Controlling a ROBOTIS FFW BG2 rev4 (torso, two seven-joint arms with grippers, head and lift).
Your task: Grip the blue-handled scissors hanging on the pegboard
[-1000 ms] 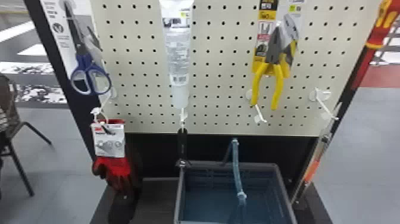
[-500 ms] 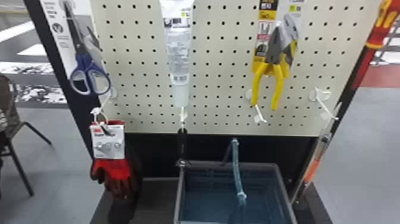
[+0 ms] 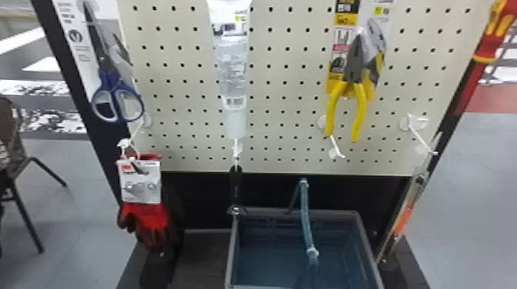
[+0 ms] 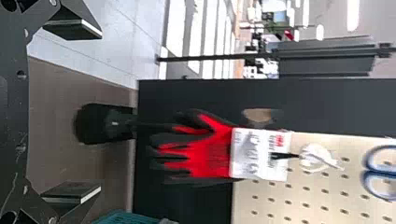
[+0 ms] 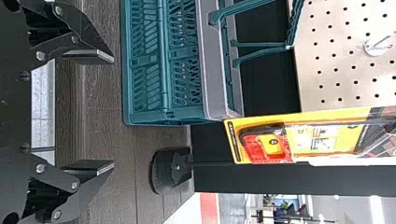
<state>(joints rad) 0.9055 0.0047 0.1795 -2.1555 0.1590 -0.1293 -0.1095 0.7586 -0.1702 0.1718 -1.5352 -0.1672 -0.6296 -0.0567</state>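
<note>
Nearest me: left gripper (image 4: 100, 112), 2 fingers apart, nothing between. Right gripper (image 5: 113, 112), same, spread and empty, low by the crate (image 5: 217, 60). Farther in, red gloves (image 3: 148, 215) hang on a hook; they've turned slightly over the last 1 s. Beyond and above them, the scissors (image 3: 110, 78) hang handles down at the left side of the pegboard (image 3: 282, 89), same spot as 1 s ago. So no grip yet. Left arm probably needs to rise past the gloves; snag risk there.
</note>
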